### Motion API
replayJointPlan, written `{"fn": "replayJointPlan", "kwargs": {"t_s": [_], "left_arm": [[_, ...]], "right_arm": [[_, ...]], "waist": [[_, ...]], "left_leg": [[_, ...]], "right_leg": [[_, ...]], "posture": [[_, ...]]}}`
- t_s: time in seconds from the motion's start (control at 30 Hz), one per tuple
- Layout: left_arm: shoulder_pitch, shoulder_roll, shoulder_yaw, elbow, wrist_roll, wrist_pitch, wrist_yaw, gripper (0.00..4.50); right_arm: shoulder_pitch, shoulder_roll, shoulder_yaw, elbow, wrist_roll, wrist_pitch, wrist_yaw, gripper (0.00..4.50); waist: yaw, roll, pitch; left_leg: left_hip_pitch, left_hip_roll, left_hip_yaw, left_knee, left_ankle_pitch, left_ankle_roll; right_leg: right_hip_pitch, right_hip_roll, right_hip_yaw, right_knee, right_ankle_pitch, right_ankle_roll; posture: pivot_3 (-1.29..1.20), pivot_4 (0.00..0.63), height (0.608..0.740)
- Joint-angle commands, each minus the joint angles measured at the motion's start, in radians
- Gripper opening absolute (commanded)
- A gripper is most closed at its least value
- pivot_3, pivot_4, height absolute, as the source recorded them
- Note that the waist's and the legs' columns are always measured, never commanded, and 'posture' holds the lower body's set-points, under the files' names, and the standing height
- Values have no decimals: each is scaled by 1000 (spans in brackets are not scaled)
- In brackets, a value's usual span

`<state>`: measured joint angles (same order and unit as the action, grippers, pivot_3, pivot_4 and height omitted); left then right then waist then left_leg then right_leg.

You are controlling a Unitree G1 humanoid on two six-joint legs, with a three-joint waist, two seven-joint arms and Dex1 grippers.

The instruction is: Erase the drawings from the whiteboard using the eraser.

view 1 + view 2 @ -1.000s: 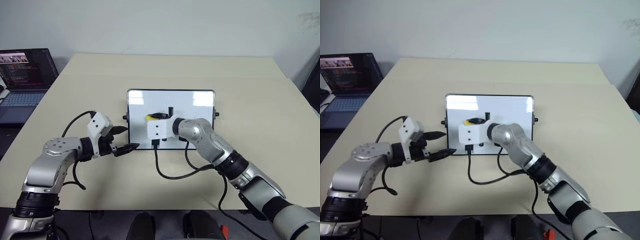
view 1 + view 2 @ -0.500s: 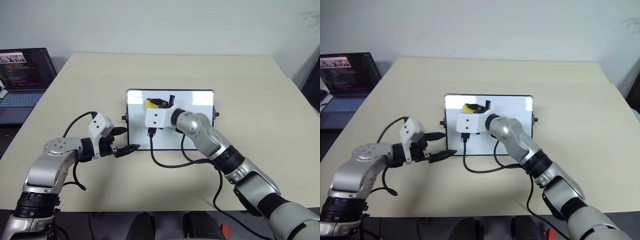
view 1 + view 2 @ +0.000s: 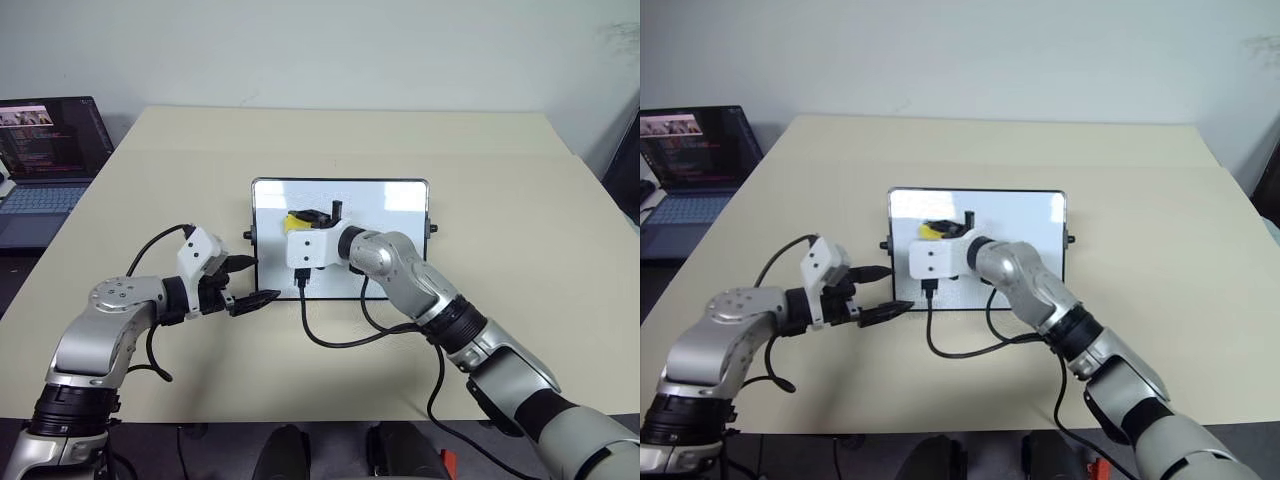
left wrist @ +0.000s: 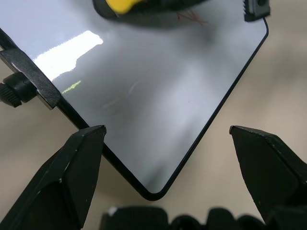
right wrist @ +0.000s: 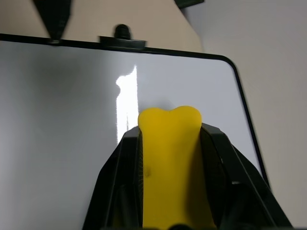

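Head and wrist views, as I read them from the remote station. At far left, a laptop stands open on a separate surface beside the beige bench.

My left end effector hangs just off the near left corner of the whiteboard, its two black fingers spread apart with nothing between them. In the left wrist view that rounded corner lies between the fingertips, not touching either one.

The whiteboard stands propped up near the middle of the bench, thin black frame all round, a small black knob on its left edge and another on its right. A black cable loops from the right wrist down across the board's near edge onto the bench.

My right end effector reaches in from the right over the left-centre of the board, its fingers clamped on the eraser. The yellow block is squeezed between them, its tip bulging out past the fingertips and close to the glossy surface; I cannot tell whether it touches.

Of the drawings, I can make out one faint red scribble in the left wrist view, just beside the eraser's yellow end. The rest of the board's visible surface is white with window glare, apart from a small yellow-green mark near its left edge.
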<state>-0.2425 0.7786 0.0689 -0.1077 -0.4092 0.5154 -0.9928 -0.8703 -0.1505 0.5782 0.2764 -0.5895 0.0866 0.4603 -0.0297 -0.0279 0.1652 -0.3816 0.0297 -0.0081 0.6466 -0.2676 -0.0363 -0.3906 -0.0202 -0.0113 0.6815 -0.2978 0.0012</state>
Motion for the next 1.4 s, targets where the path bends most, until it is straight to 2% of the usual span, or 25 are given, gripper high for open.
{"fn": "replayJointPlan", "kwargs": {"t_s": [0.03, 0.17, 0.33, 0.53, 0.83, 1.17, 1.4], "left_arm": [[-6, -1, 0, -27, 0, -14, -1, 4500], [-6, -2, -3, -30, -1, -14, 0, 4500], [-2, -4, -6, -33, 1, -14, 0, 4500], [-4, -5, -12, -31, 0, -16, -2, 4500], [-7, -9, -20, -26, 2, -21, -4, 4500], [-7, -9, -27, -26, 7, -25, -6, 4500], [-11, -12, -32, -25, 10, -28, -8, 4500]], "right_arm": [[-29, 9, -31, -13, 0, 1, -13, 1268], [20, -3, 17, -38, 26, 15, 110, 1266], [43, -14, 33, -78, 21, 48, 189, 1266], [-8, 21, -15, -78, 14, 102, 135, 1266], [-8, 72, -57, -90, 114, 271, 239, 1266], [-44, 65, -81, -41, 128, 278, 182, 1266], [-48, 72, -108, -11, 188, 321, 202, 1266]], "waist": [[0, 0, 0], [0, 0, 0], [0, 0, 0], [0, 0, 0], [0, 0, 0], [0, 0, 0], [0, 0, 0]], "left_leg": [[0, 0, 0, 0, 0, 0], [0, 0, 0, -1, 0, 0], [0, 0, 0, 0, 0, 0], [0, 0, -1, 0, 0, 0], [0, 0, -1, 0, 0, 0], [0, 0, -1, 0, 0, 0], [0, 0, -1, 0, 0, 0]], "right_leg": [[0, 0, 0, 0, 0, 0], [0, 0, 0, -1, 0, 0], [0, 0, 0, 0, 0, 0], [0, 0, -1, 1, 0, 0], [0, 0, -1, 0, 0, 0], [0, 0, -1, 0, 0, 0], [0, 0, -1, 0, 0, 0]], "posture": [[0, 150, 740], [0, 150, 740], [0, 150, 740], [0, 150, 740], [0, 150, 740], [0, 150, 740], [0, 150, 740]]}}
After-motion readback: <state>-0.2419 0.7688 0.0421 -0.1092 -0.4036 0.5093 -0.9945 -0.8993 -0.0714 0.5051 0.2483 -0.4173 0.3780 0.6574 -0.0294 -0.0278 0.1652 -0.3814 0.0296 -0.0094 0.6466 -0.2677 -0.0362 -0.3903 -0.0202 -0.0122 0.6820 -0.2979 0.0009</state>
